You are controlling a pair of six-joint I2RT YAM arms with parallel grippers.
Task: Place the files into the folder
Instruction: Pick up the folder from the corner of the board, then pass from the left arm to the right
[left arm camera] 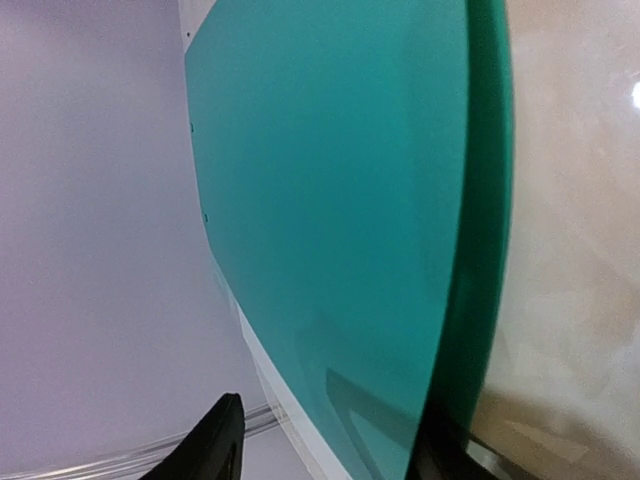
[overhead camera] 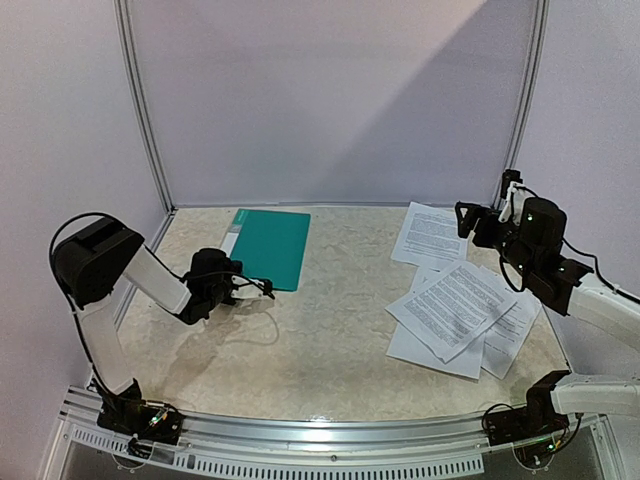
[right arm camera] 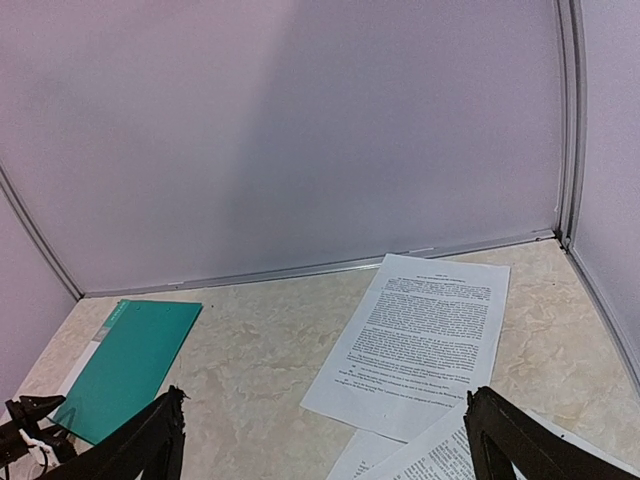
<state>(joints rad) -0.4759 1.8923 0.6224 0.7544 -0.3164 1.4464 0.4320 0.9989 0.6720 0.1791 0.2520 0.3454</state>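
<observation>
The teal folder (overhead camera: 270, 247) lies flat at the back left of the table, a white strip along its left side. My left gripper (overhead camera: 258, 287) is at its near edge, turned on its side. In the left wrist view the folder (left arm camera: 330, 190) fills the middle of the frame and its edge runs between the parted fingers of the gripper (left arm camera: 325, 452); the left finger (left arm camera: 212, 445) stands clear of it. The files are printed white sheets on the right: one (overhead camera: 431, 234) alone, the others (overhead camera: 455, 308) overlapping. My right gripper (overhead camera: 468, 220) hangs open above them, holding nothing (right arm camera: 325, 447).
Grey walls with metal posts (overhead camera: 145, 110) close off the back and sides. From the right wrist I see the folder (right arm camera: 130, 365), the far sheet (right arm camera: 425, 335) and the left gripper (right arm camera: 25, 425). Bare marbled tabletop (overhead camera: 330, 300) separates folder and sheets.
</observation>
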